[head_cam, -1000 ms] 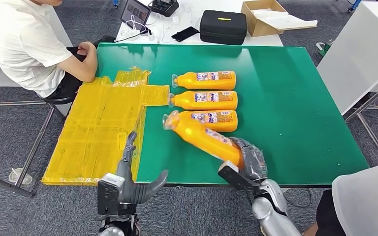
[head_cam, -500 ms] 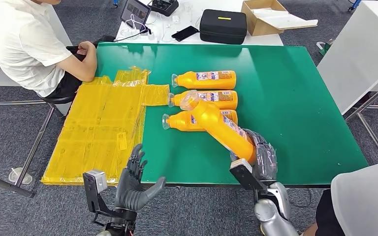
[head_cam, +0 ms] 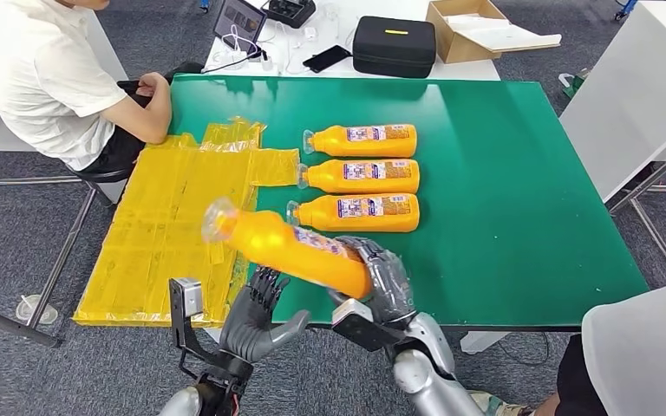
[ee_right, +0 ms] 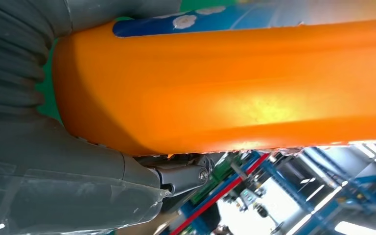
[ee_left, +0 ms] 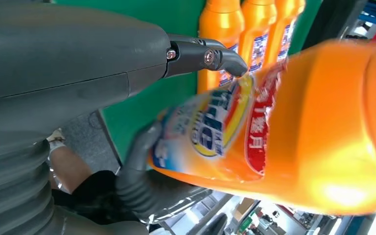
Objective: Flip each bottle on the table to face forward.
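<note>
- The held bottle (head_cam: 290, 249) has swung from over the row of three bottles (head_cam: 362, 177) to the tabletop's (head_cam: 503, 182) near edge, lifted, cap pointing toward the yellow sheets (head_cam: 178, 234).
- The right hand (head_cam: 381, 277) stays clamped on its base.
- The left hand (head_cam: 260, 321) is just beneath the bottle, fingers apart and empty; probably a handover to turn it.
- All three lying bottles show labels upward.

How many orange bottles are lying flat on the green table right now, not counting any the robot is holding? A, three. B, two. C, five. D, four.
A: three bottles lie in a row on the green table, while the right hand holds a fourth bottle up off it.
</note>
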### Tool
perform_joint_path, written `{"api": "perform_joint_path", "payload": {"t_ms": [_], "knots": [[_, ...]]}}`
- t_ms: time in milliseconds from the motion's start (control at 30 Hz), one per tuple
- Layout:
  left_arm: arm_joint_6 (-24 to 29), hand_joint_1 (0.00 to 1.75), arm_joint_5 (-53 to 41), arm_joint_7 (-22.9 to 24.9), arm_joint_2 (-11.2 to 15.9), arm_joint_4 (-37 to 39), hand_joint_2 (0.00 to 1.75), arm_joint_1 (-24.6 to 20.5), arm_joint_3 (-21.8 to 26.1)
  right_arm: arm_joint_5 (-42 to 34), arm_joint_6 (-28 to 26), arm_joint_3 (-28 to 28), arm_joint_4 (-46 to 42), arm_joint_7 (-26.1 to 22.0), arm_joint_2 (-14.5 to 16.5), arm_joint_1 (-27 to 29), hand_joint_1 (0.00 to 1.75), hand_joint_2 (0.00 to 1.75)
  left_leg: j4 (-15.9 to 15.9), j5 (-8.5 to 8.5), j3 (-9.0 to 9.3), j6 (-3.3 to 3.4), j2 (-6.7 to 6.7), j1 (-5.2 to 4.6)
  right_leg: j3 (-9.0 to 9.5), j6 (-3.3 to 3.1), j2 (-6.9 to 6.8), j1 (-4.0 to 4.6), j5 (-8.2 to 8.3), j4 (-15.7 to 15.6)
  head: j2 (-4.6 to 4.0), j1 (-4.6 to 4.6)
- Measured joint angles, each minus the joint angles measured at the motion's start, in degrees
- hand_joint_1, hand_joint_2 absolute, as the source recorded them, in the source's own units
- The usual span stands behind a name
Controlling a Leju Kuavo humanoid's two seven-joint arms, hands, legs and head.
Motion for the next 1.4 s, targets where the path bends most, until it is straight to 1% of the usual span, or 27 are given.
{"api": "perform_joint_path", "payload": {"t_ms": [233, 400, 567, 733, 867, 900, 1000, 1033, 1167, 1300, 1400], "knots": [[2.48, 0.0, -1.3, -2.48, -0.92, 0.05, 1.75, -1.22, 1.89, -1.63, 0.93, 4.0, 1.51, -0.78, 0.14, -0.34, 1.7, 1.75, 0.0, -0.02, -0.05, 0.01, 0.0, -0.02, -0.02, 0.01, 0.0, -0.02, -0.01, -0.01, 0.01, 0.01], [1.94, 0.0, -0.12, -2.65, -1.38, -0.21, 1.75, -1.43, 3.03, -2.39, 1.02, 5.69, 2.88, -2.25, 0.18, -0.42, 1.61, 1.75, 0.0, -0.02, -0.05, 0.01, 0.01, -0.01, -0.03, 0.01, 0.0, -0.01, 0.0, -0.01, 0.0, 0.0], [1.41, 0.0, 2.51, -3.96, -2.12, -0.92, 1.75, -1.44, 4.04, -3.14, 1.5, 7.28, 4.08, -2.47, 0.54, -0.89, 1.58, 1.75, 0.0, -0.01, -0.04, 0.01, 0.01, -0.01, -0.03, 0.0, 0.0, 0.0, 0.0, -0.01, 0.0, 0.0], [-0.14, 0.0, 7.11, -2.51, -2.58, -2.57, 1.75, -1.34, 4.99, -4.25, 1.57, 8.09, 5.71, -2.98, 0.94, -1.28, 1.55, 1.75, 0.0, -0.02, -0.05, 0.0, 0.01, -0.01, -0.04, 0.01, 0.0, -0.01, -0.01, -0.01, 0.0, 0.01], [-1.28, 0.02, 8.37, -1.62, -2.63, -2.78, 1.75, -1.45, 5.27, -4.59, 1.54, 8.15, 6.66, -3.67, 1.08, -1.67, 1.55, 1.75, 0.0, -0.02, -0.05, 0.01, 0.01, -0.01, -0.04, 0.01, 0.0, -0.01, 0.0, -0.01, 0.0, 0.0], [-1.33, 0.26, 8.44, -1.54, -2.65, -2.78, 1.75, -1.45, 5.34, -4.61, 1.54, 8.16, 6.82, -3.72, 1.12, -1.74, 1.55, 1.75, 0.0, -0.02, -0.05, 0.01, 0.01, -0.01, -0.04, 0.01, 0.0, -0.01, 0.0, -0.01, 0.0, 0.0], [-1.56, 1.54, 8.54, -1.33, -2.74, -2.75, 1.75, -1.48, 5.54, -4.68, 1.53, 8.18, 7.27, -3.88, 1.28, -1.93, 1.54, 1.75, 0.0, -0.02, -0.05, 0.01, 0.01, -0.01, -0.05, 0.01, 0.0, -0.01, 0.0, -0.01, 0.0, -0.01], [-1.66, 1.75, 8.58, -1.27, -2.75, -2.74, 1.75, -1.51, 5.57, -4.7, 1.52, 8.18, 7.4, -3.92, 1.32, -2.0, 1.54, 1.75, 0.0, -0.02, -0.05, 0.01, 0.01, -0.01, -0.05, 0.0, 0.0, -0.01, 0.0, -0.01, 0.0, -0.01], [-1.79, 1.75, 8.61, -1.23, -2.86, -2.63, 1.75, -1.68, 5.58, -4.71, 1.49, 8.18, 7.84, -4.04, 1.47, -2.27, 1.52, 1.75, 0.0, -0.02, -0.05, 0.0, 0.01, -0.01, -0.06, 0.0, 0.01, -0.01, 0.0, -0.01, 0.01, 0.0], [-1.29, 1.75, 7.05, -2.23, -2.89, -2.15, 1.75, -2.04, 5.37, -4.85, 1.31, 8.33, 8.23, -4.12, 1.52, -2.49, 1.43, 1.75, 0.0, -0.02, -0.06, 0.0, 0.02, -0.01, -0.07, 0.0, 0.01, -0.01, 0.0, -0.01, 0.0, -0.01], [-0.73, 1.75, 6.18, -2.87, -2.89, -2.02, 1.75, -2.26, 5.08, -5.07, 1.16, 8.41, 8.44, -4.2, 1.64, -2.56, 1.2, 1.75, 0.0, -0.02, -0.06, 0.0, 0.02, -0.01, -0.07, 0.01, 0.01, -0.01, 0.0, -0.01, 0.0, -0.01]]}}
